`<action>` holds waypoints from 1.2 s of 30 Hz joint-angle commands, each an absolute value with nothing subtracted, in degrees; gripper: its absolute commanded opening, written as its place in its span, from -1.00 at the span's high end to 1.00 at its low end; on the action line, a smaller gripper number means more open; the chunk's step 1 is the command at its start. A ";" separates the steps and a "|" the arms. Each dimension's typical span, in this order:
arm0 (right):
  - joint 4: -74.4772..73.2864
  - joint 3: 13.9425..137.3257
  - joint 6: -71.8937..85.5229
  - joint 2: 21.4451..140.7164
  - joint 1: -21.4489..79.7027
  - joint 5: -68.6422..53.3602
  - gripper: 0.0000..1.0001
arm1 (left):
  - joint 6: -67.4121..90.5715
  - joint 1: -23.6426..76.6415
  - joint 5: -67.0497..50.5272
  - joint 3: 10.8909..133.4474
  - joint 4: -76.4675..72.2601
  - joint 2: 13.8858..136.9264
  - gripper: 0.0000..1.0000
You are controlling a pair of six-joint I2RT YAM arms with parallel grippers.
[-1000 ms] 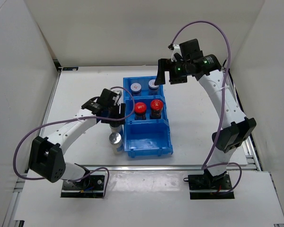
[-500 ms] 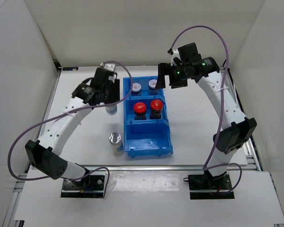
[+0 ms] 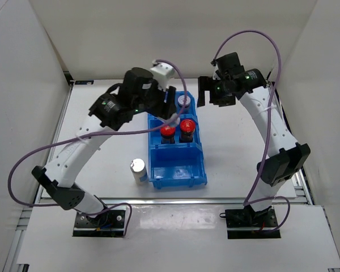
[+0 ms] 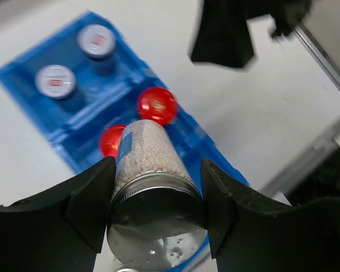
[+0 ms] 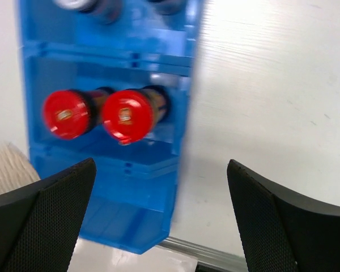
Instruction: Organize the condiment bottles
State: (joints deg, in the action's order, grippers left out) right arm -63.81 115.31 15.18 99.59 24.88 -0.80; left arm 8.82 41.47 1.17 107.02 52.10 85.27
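Observation:
My left gripper (image 4: 156, 170) is shut on a bottle (image 4: 150, 170) with a plain silver top and white beads, held in the air over the blue bin (image 3: 199, 170). In the top view the left gripper (image 3: 169, 106) hangs above the bin's back left. Two red-capped bottles (image 3: 168, 131) (image 3: 186, 126) stand in the middle compartment. One grey-lidded bottle (image 3: 184, 101) shows at the back; the wrist view shows both (image 4: 97, 41) (image 4: 56, 81). A second silver-topped bottle (image 3: 137, 169) stands on the table left of the bin. My right gripper (image 3: 207, 93) (image 5: 161, 209) is open and empty beside the bin's back right.
The bin's front compartment (image 3: 175, 164) holds nothing. White walls enclose the table on three sides. The right wrist view shows the bin's right wall (image 5: 184, 141) with bare table to its right and the table's metal front edge (image 5: 215, 258).
My left arm has lifted the silver-topped bottle from the table left of the bin and swung it up and right over the bin. The right gripper has shifted slightly right.

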 commanded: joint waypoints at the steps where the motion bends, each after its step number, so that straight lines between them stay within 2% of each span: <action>1: -68.19 115.05 20.20 96.25 21.37 10.01 -0.98 | 9.05 45.60 -6.94 108.29 50.45 87.09 0.79; 8: -73.38 113.82 27.50 92.90 13.11 15.91 -0.98 | 9.58 51.50 -8.52 104.33 47.12 91.92 0.79; 14: -74.62 111.45 28.65 91.76 11.34 16.00 -0.98 | 9.58 55.98 -10.37 102.31 47.11 98.69 0.79; 20: -75.14 110.21 28.65 90.01 10.72 14.15 -0.98 | 9.58 57.12 -9.84 93.89 42.98 99.40 0.79; 25: -75.15 109.16 27.51 88.07 10.72 13.62 -0.98 | 10.19 57.66 -4.58 90.80 41.66 101.16 0.79; 28: -75.15 108.63 26.98 87.45 10.72 13.62 -0.98 | 10.81 57.66 -3.26 90.26 41.13 101.69 0.41; 29: -75.15 108.02 26.98 86.93 10.72 13.62 -0.98 | 10.81 57.66 -3.25 90.26 41.13 101.69 0.17; 30: -75.15 108.02 26.98 86.92 10.72 13.62 -0.98 | 11.33 57.66 -2.38 91.05 41.13 101.69 -0.32; 32: -75.15 108.02 26.98 86.92 10.72 13.62 -0.98 | 11.34 57.66 -0.80 91.84 41.83 101.16 -0.58; 33: -74.62 108.02 26.98 86.92 10.72 13.62 -0.98 | 11.34 57.66 1.38 92.37 42.71 99.25 -1.00; 36: -74.62 108.02 26.98 86.92 10.72 13.62 -0.98 | 10.38 57.66 6.67 94.47 43.58 95.03 -1.00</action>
State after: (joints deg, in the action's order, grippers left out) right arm -74.94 108.38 27.42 88.01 10.94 13.54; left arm 10.96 57.25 0.64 90.19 44.27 102.50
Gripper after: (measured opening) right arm 0.993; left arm 0.997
